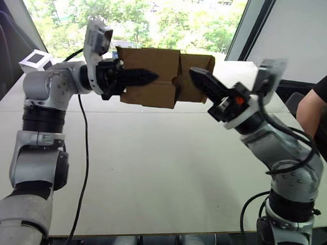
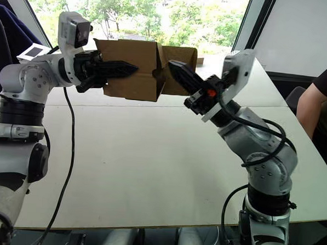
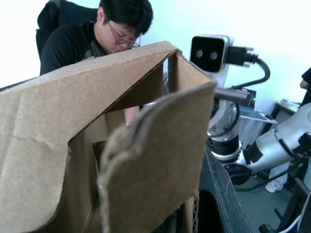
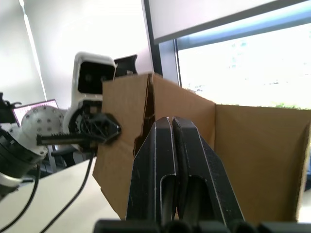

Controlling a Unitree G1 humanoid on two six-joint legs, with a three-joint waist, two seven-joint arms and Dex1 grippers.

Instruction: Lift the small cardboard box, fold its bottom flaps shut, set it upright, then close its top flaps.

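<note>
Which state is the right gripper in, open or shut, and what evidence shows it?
Shut. In the right wrist view the right gripper has its two black fingers pressed together with no gap, tips by the small cardboard box.

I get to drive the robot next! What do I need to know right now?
Left tool: holding the small cardboard box up above the white table, one finger lying across the box's near face. Whether it is clamped is hard to tell.
Right tool: fingers together, tip at the box's right end by a flap.
Done: the box is lifted.
Left: the flaps look unfolded, so fold the bottom flaps shut, set the box upright, then close the top flaps.
A person sits at the table's right edge.
</note>
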